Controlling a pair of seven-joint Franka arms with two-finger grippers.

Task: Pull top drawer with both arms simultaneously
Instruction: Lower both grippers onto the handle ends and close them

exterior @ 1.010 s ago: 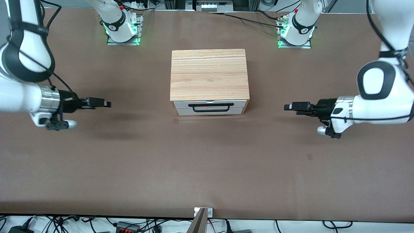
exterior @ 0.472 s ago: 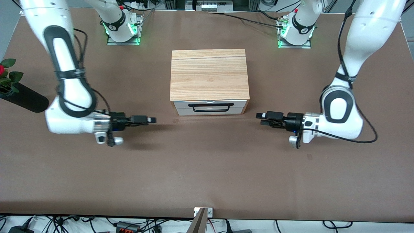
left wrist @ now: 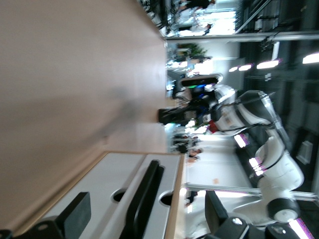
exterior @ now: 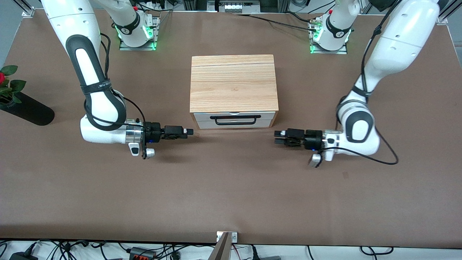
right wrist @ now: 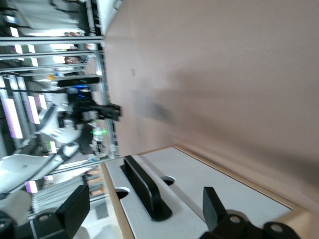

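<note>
The top drawer point(exterior: 234, 116) is shut in the light-wood box, its white front facing the front camera, with the black bar handle point(exterior: 236, 120) across it. My right gripper point(exterior: 187, 132) is open and empty, well above the table beside the drawer front toward the right arm's end. My left gripper point(exterior: 278, 136) is open and empty, well above the table toward the left arm's end. The left wrist view shows the drawer front point(left wrist: 168, 172) and handle point(left wrist: 144, 199) between my left gripper's fingers point(left wrist: 75, 216). The right wrist view shows the front point(right wrist: 130, 213) and handle point(right wrist: 144, 189).
The light-wood box casing point(exterior: 234, 83) stands mid-table. A black vase with a red flower point(exterior: 21, 108) lies at the table edge at the right arm's end. The arm bases point(exterior: 135, 30) stand at the table's edge farthest from the front camera.
Both arms have swung inward toward the drawer front. Each gripper now sits much closer to the box's front corners. The vase has come into view.
</note>
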